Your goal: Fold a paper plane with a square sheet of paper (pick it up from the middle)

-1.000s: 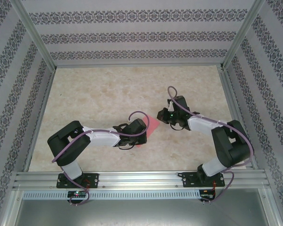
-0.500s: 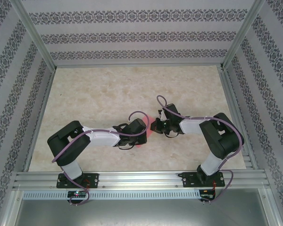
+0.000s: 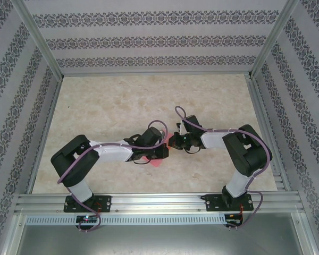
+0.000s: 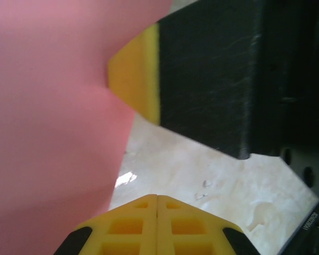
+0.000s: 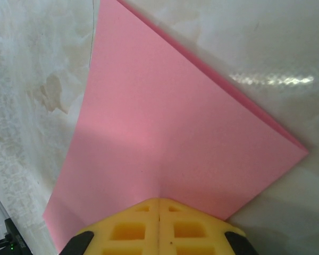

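From the overhead camera I see both arms reaching inward so that they meet near the middle of the pale marbled desk (image 3: 122, 101). The left end effector (image 3: 160, 151) and the right end effector (image 3: 173, 141) sit just beside each other. The pink sheet of paper (image 3: 169, 143) lies between and beneath them. Only small slivers of it peek out around the black housings. A purple cable (image 3: 158, 123) loops over each wrist.

On my left wrist camera, the left end effector (image 4: 157, 212) has its yellow pads pressed together, with only a thin seam between them. The sheet of paper (image 4: 53, 133) rises close to the lens and covers the left half of the picture. I cannot tell whether its edge is caught between those pads. A black finger (image 4: 202, 79) of the right end effector, tipped in yellow, comes in from the upper right. Its yellow tip touches the paper. The desk (image 4: 202, 180) shows below it.

On my right wrist camera, the right end effector (image 5: 159, 215) is also pressed shut, its tips at the near edge of the sheet of paper (image 5: 175, 138). The paper spreads away from them across the desk (image 5: 32, 79) as a pointed shape. A faint crease runs up from the pads, and the upper right edge looks doubled. I cannot tell whether the pads pinch the paper or only press on it.
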